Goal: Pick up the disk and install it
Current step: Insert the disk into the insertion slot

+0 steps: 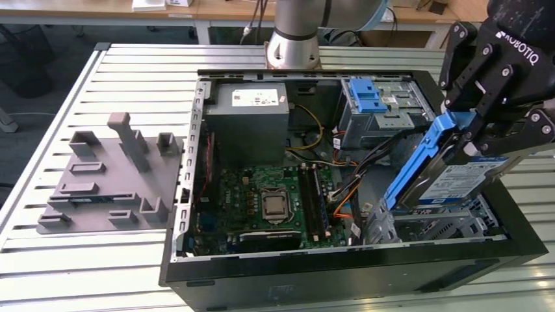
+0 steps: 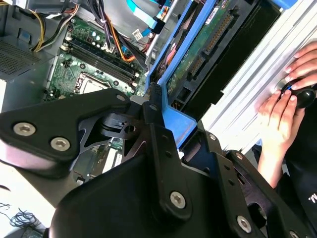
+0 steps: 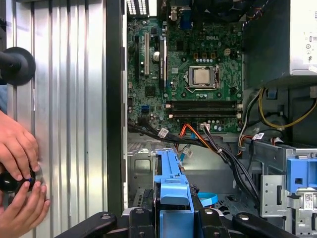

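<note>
Your gripper [image 1: 475,140] hangs over the near corner of the case [image 1: 347,286] on the exterior view's right. The wrist is upright so the fingers reach straight down, and the jaws are clenched on the disk [image 1: 446,179], pinching its upper end across the blue rails. The disk stands steeply tilted with its label showing, its lower end at the metal bay [image 1: 433,224] in that corner; you cannot tell whether the two touch. Just beside the bay, a bundle of black and orange cables [image 1: 342,195] crosses between it and the motherboard [image 1: 269,201] at the case's middle. In the first wrist view a person's hands [image 3: 20,158] close round a black knob [image 3: 10,181] over the worktop [image 1: 87,273] slats, just outside the case wall. A grey fixture [image 1: 113,175] sits near the worktop's edge on the exterior view's left. At the far side of the case stand the power supply [image 1: 251,123] and a cage [image 1: 394,114] with a blue latch [image 1: 366,97]. The arm base [image 1: 293,39] rises at the worktop's far edge.
</note>
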{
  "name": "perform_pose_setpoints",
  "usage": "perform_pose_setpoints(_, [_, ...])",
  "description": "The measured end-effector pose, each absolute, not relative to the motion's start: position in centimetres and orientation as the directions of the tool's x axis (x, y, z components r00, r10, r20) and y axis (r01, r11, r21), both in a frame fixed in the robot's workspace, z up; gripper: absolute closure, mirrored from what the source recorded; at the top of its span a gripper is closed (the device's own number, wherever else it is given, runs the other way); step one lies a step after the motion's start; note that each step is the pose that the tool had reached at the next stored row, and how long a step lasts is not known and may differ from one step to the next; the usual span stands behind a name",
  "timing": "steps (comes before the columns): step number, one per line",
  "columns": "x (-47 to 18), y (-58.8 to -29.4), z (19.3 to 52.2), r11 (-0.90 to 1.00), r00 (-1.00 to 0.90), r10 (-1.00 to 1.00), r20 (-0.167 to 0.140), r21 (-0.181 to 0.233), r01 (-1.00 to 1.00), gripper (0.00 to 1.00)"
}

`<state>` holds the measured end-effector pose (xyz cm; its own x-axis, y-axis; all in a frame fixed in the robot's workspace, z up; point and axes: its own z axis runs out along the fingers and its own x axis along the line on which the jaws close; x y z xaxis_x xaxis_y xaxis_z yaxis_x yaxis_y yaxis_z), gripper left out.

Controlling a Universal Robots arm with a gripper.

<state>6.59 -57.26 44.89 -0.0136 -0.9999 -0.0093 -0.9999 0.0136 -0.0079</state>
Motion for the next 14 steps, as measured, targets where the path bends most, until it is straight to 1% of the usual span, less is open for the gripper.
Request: perform_pose_setpoints(14, [7.33,-57.06,44.36,0.014,-0.014,-1.000,-0.010,-0.008,-1.000,0.64])
